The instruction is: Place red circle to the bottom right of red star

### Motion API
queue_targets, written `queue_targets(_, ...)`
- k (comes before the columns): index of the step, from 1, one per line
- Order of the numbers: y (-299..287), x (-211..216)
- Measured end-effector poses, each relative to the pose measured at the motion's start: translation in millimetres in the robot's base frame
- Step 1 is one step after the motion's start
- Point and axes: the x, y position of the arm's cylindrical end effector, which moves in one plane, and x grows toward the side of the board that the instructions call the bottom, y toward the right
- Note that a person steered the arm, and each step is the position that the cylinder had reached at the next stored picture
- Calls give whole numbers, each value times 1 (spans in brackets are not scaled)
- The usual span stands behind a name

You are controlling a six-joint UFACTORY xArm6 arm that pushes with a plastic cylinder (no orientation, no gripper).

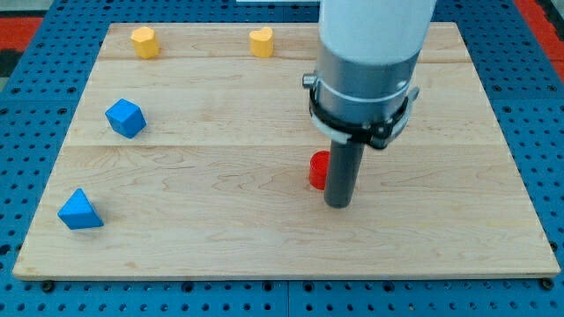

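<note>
A red block [318, 170], round as far as I can make out, lies a little right of the board's middle. My rod covers its right side. My tip [339, 204] rests on the board just to the block's lower right, touching or nearly touching it. The arm's wide grey body [366, 62] hangs over the board above them and hides what lies under it. No red star shows in this view.
Two yellow blocks sit along the top edge, a rounded one [144, 41] at the left and a heart-shaped one [261, 41] near the middle. A blue cube-like block [125, 118] and a blue triangular block [79, 211] lie at the left. The wooden board [176, 246] sits on blue pegboard.
</note>
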Motion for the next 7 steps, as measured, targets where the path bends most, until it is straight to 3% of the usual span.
queue_targets(2, 15, -23)
queue_targets(3, -55, -1)
queue_targets(4, -71, -15)
queue_targets(5, -13, -34)
queue_targets(7, -92, -53)
